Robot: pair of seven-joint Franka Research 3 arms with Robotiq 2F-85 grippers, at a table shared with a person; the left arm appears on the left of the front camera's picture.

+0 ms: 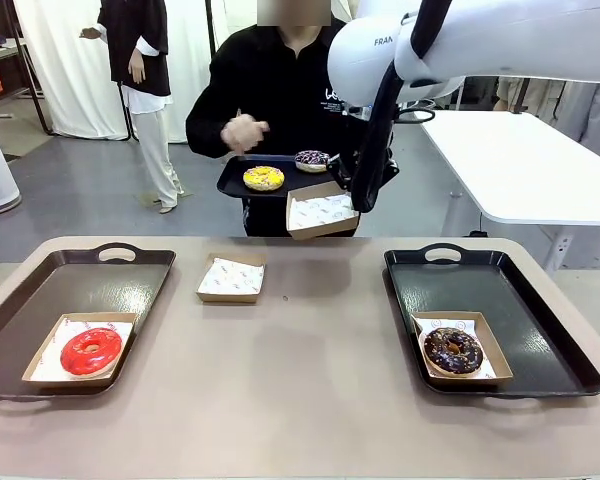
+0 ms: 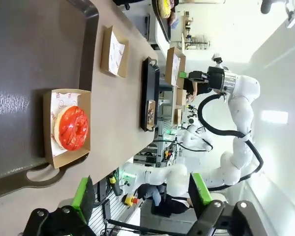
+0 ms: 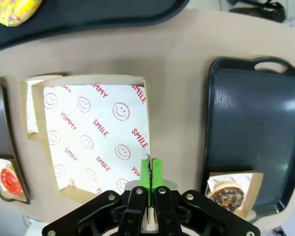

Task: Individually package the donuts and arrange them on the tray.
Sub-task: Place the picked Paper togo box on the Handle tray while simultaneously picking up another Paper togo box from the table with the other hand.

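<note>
Two flat black plastic trays with loop handles lie nearest on the smooth tan table (image 1: 310,390), one at each side. On the left tray (image 1: 80,285) sits a shallow brown cardboard box (image 1: 40,365) lined with white printed paper. In it lies the glossy red ring donut (image 1: 90,351), smooth and shiny. On the right tray (image 1: 460,285) a second cardboard box (image 1: 493,352) of the same kind holds the dark chocolate ring donut (image 1: 453,350), dotted with pale sprinkles. The left claw (image 2: 141,194) hangs near the left tray's handle, its green pads wide apart and holding nothing.

Farther on, between the trays, an empty paper-lined box (image 1: 231,278) rests on the table. Beyond it the right claw (image 3: 151,169) is pinched tight on the rim of a fourth lined box (image 1: 322,212), held tilted in the air. Its white liner bears red smiley faces and the words SMILE and YUMMY.

Farthest off, a person holds a third black tray (image 1: 235,182) just beside that box. On it lie the yellow-topped ring donut (image 1: 264,178) and, behind it, the dark ring donut with purple and white sprinkles (image 1: 312,159), both bare on the tray. The person's hand (image 1: 243,133) hovers above that tray.
</note>
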